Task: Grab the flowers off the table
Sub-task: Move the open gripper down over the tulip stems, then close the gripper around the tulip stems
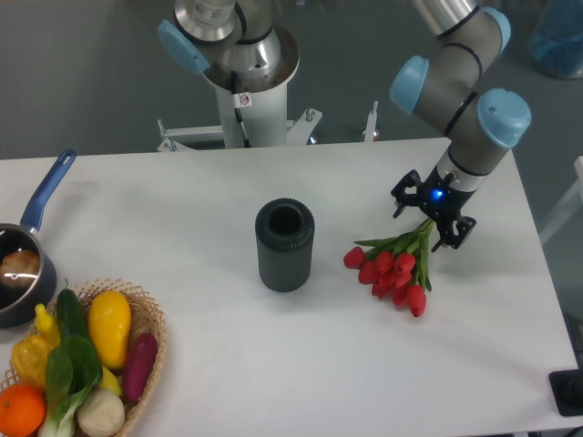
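Observation:
The flowers (393, 269), a small bunch of red tulips with green stems, lie on the white table (273, 364) to the right of the dark cylinder. The heads point to the lower left and the stems run up to the right. My gripper (432, 221) points down right over the stem ends, with a blue light on its body. The stems run in under it between its black fingers (453, 238). The gripper is open, and the fingertips do not press on the stems. The flower heads seem to rest on the table.
A dark ribbed cylinder (284, 244) stands upright at the table's middle, left of the flowers. A wicker basket (155, 332) with colourful vegetables sits at the front left. A pot with a blue handle (27, 255) is at the left edge. The table's right edge is close to the gripper.

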Controlling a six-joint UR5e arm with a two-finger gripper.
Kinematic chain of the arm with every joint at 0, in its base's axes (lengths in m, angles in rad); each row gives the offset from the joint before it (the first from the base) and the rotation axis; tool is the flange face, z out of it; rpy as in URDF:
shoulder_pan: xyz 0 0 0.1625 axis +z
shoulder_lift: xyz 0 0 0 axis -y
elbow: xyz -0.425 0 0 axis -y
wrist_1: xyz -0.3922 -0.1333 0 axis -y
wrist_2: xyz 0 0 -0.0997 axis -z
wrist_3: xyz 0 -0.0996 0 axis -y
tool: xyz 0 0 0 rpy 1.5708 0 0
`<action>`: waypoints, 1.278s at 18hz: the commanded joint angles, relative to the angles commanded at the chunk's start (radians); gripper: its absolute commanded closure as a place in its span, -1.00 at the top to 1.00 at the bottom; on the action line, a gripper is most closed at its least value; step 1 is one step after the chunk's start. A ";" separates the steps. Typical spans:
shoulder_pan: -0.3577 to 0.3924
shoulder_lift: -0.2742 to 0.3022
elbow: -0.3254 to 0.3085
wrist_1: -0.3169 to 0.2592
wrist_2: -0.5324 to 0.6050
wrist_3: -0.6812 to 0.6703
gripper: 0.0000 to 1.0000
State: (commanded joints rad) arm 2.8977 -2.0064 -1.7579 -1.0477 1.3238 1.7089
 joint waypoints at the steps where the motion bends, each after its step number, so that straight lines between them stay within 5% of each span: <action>1: -0.002 -0.003 0.000 0.000 0.000 -0.002 1.00; 12: -0.008 -0.012 -0.003 0.008 -0.002 -0.020 1.00; 18: -0.017 -0.014 0.005 0.034 -0.002 -0.052 0.76; 23: -0.017 -0.012 0.008 0.034 -0.002 -0.052 0.36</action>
State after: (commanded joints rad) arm 2.8808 -2.0187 -1.7503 -1.0140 1.3223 1.6567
